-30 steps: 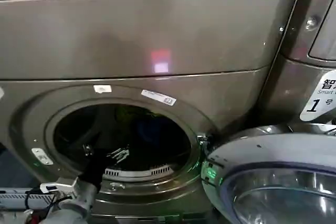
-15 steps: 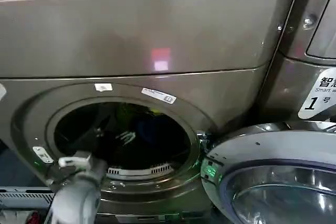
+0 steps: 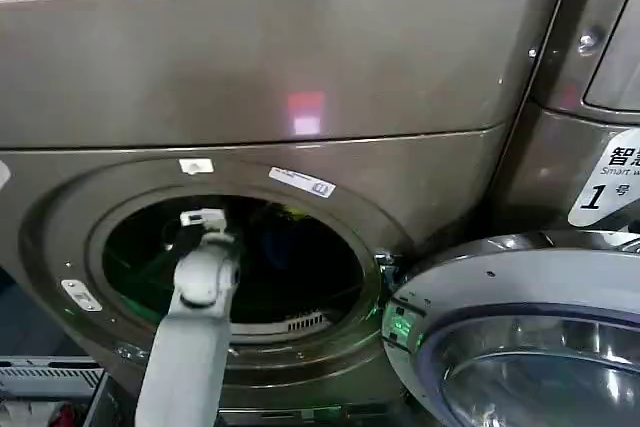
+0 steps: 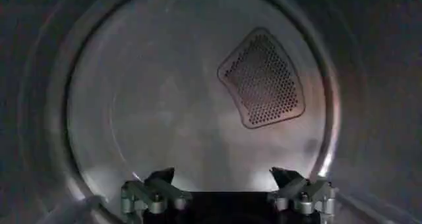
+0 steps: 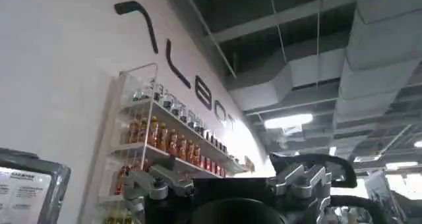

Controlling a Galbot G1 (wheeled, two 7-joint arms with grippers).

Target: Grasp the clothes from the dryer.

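Observation:
The dryer is a big bronze-grey front loader, and its round porthole stands open. Deep in the dark drum I see a strip of yellow-green clothes with a dark navy piece below it. My left arm reaches up into the porthole. From its wrist, the left gripper is open and empty, facing the drum's bare back wall; no cloth lies between its fingers. My right gripper is open, holds nothing, and points up at a ceiling away from the machine.
The silver-rimmed glass door hangs open at the lower right, close to the porthole's rim. A white "1" sticker sits at the right edge. A perforated vent is set in the drum's back wall. A shelf of bottles stands by the right gripper.
My left arm has risen from the porthole's lower left rim and swung into the opening, and its wrist now stands upright in front of the drum.

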